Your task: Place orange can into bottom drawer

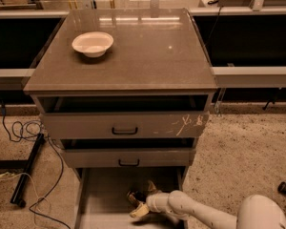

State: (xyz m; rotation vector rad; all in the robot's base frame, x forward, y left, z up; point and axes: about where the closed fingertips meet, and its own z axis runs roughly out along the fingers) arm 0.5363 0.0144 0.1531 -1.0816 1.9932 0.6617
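Observation:
The orange can (134, 196) lies low in the bottom drawer (102, 194), which is pulled out at the foot of the grey cabinet. My gripper (142, 200) reaches into this drawer from the lower right on its white arm. It is open, with one pale finger (139, 212) in front of the can and the other behind it. The can sits between the fingers, on or just above the drawer floor, and is partly hidden by them.
A white bowl (92, 43) stands on the cabinet top (148, 56) at the back left. The two upper drawers (124, 125) with black handles overhang the bottom one. Black cables (24, 132) and a dark bar lie on the floor to the left.

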